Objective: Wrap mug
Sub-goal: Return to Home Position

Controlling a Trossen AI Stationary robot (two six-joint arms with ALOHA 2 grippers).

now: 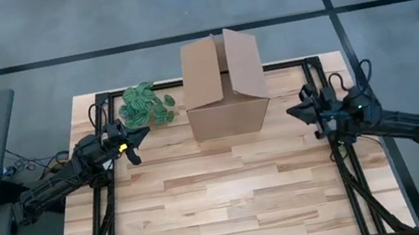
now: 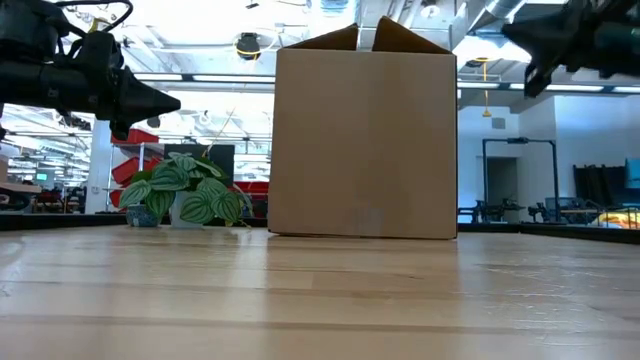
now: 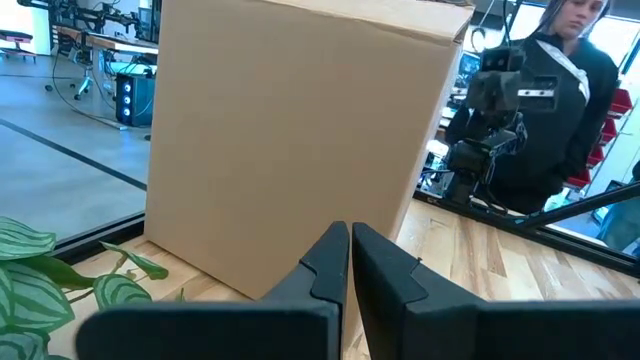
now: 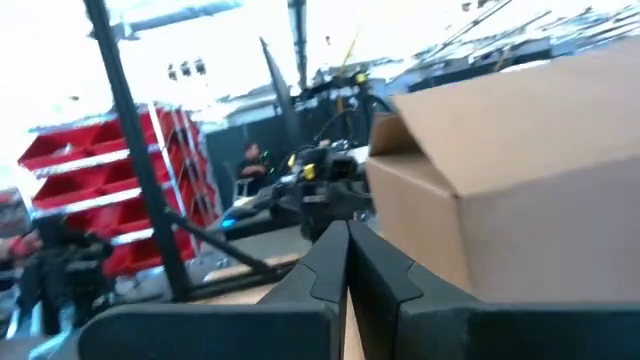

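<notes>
- The mug shows in no view; I judge it sits wrapped inside the cardboard box (image 1: 224, 89), though nothing in view confirms that.
- The cardboard box stands between the two claws, straight ahead of each one's fingertips and well apart from both.
- Its two top flaps lean up towards each other in a low ridge instead of lying flat, so the contents are hidden but the top looks only loosely shut.
- Handling, as a judgement: the box should be light and fairly stiff, with smooth walls that would slip under a one-sided pinch. The ceramic inside is fragile, so the safest hold is both claws pressing opposite walls low down, never the flaps.
- The left gripper (image 1: 135, 138) hangs above the table (image 1: 233, 207) with its fingers pressed together on nothing.
- The right gripper (image 1: 297, 107) hovers on the box's other side, also pinched closed and empty.
- A potted plant (image 1: 146, 104) sits just beyond the left claw, beside the box.
- A person (image 3: 575, 90) stands past the right arm.
</notes>
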